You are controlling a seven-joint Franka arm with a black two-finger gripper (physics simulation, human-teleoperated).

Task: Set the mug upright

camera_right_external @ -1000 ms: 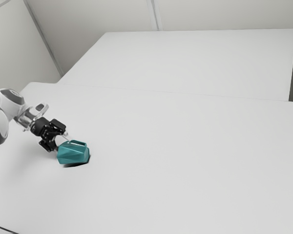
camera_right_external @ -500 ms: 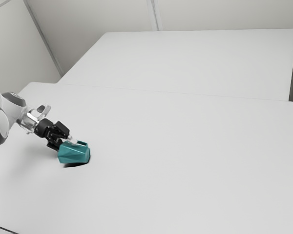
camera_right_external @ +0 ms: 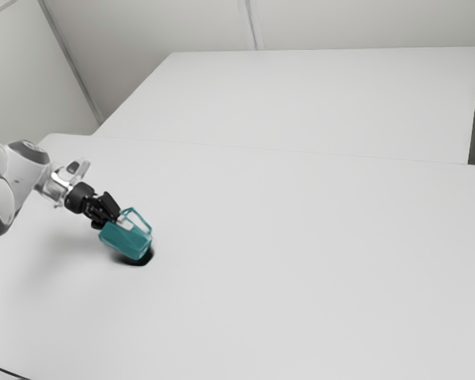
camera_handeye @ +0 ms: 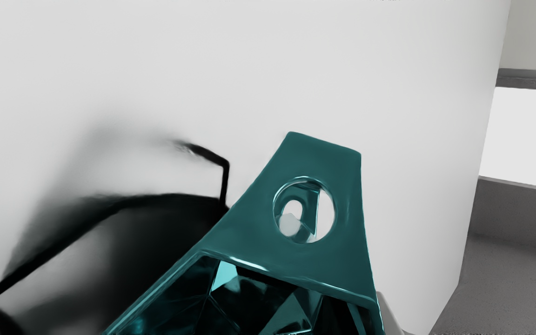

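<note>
Mug (camera_right_external: 125, 241) tilted at the table's (camera_right_external: 301, 261) near-arm side, exterior view's left; gripper (camera_right_external: 120, 222) clamped on it by the rim. Looks light, stiff, glossy — likely slick, perhaps brittle. Best hold: the wall beside the handle (camera_handeye: 312, 156), pinched squarely. Count — one mug, one handle, one gripper, one table.

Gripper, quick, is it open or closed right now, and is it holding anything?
Gripper: at the tilted mug; closed, and it has a hold.
</note>
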